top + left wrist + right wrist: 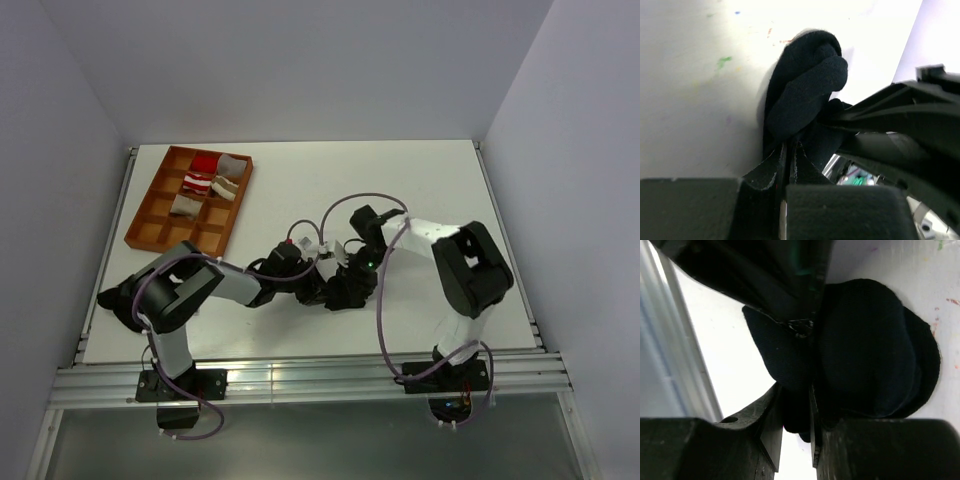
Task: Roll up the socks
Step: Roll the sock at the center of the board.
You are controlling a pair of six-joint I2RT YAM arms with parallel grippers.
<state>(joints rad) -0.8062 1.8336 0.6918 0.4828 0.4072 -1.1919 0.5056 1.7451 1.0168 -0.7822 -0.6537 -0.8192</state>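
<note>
A plain black sock (805, 80) lies bunched on the white table, folded over itself into a thick lump (865, 350). Both arms meet at it in the middle of the table. My left gripper (789, 150) is shut on a thin edge of the black sock, its jaws almost touching. My right gripper (796, 395) is shut on a fold of the same sock from the other side. In the top view the left gripper (316, 284) and the right gripper (347, 287) sit close together, and the sock is mostly hidden under them.
An orange compartment tray (150, 215) stands at the back left of the table. It holds red-and-white striped bundles (203, 172) and beige ones (230, 178). The table's near edge with a metal rail (300, 375) runs just behind the arm bases.
</note>
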